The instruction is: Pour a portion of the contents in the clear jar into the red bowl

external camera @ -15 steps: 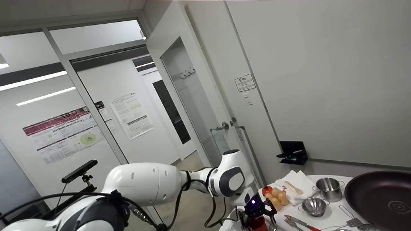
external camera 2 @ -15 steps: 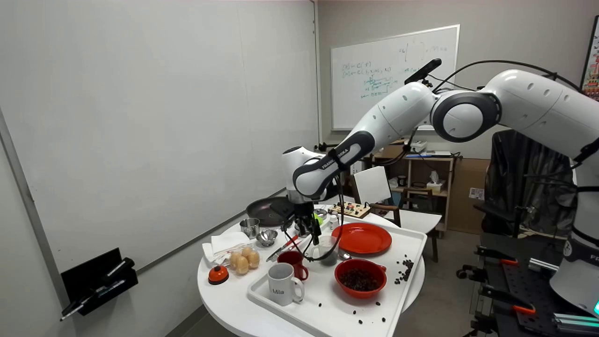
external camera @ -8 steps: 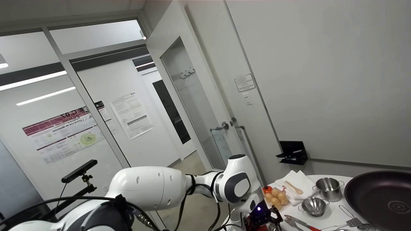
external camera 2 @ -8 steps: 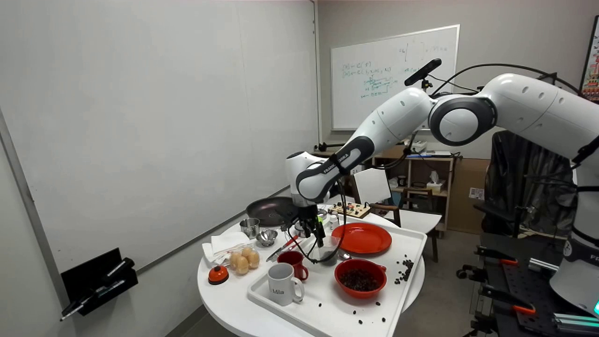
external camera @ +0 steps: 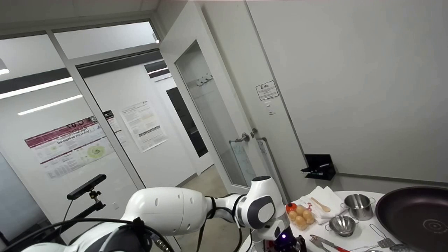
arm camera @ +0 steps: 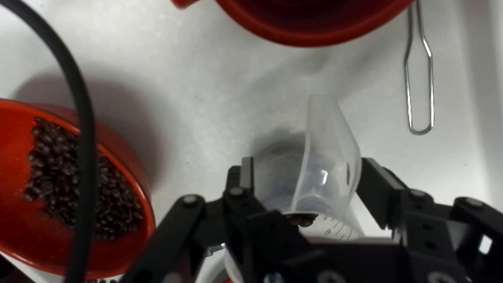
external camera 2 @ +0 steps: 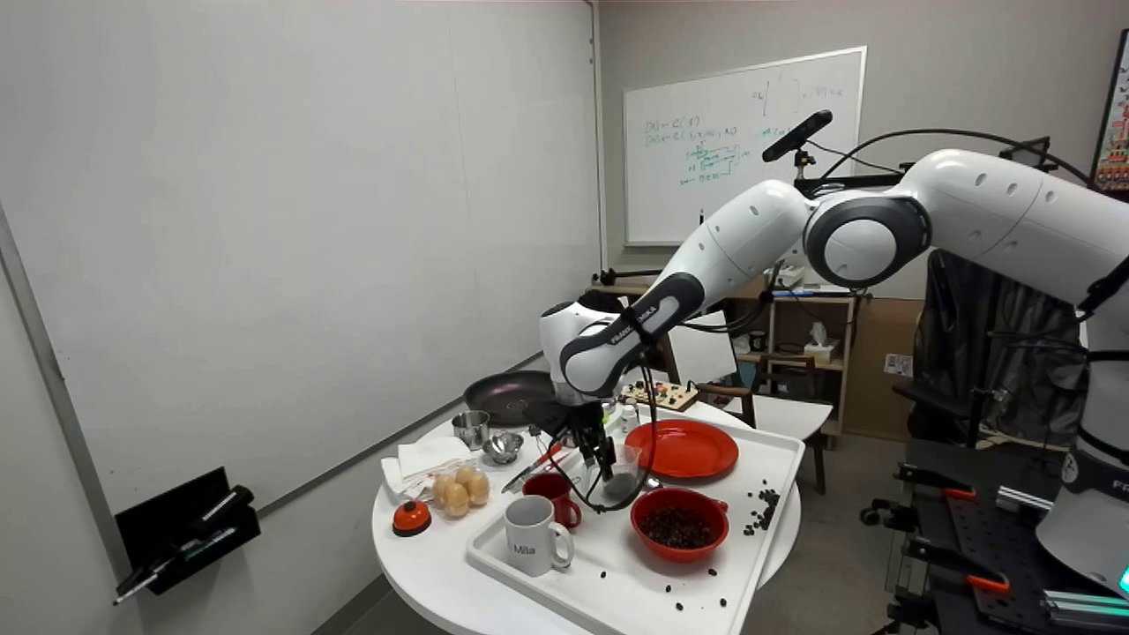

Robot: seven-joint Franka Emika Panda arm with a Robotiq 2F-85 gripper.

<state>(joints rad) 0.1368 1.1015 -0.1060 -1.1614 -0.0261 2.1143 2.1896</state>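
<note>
One gripper (arm camera: 308, 171), its two fingers (arm camera: 377, 192) spread, straddles one clear jar (arm camera: 334, 157) near one red bowl (arm camera: 19, 224) of dark beans (arm camera: 55, 173).

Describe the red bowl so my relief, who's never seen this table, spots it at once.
In an exterior view, find the white tray on the round table. The red bowl sits on it, right of the red mug and nearer the camera than the red plate. Of those three, only the bowl shows dark beans inside.

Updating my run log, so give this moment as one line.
gripper: straddling clear measuring cup, grip unclear | red bowl: holds coffee beans | pour: none visible
</note>
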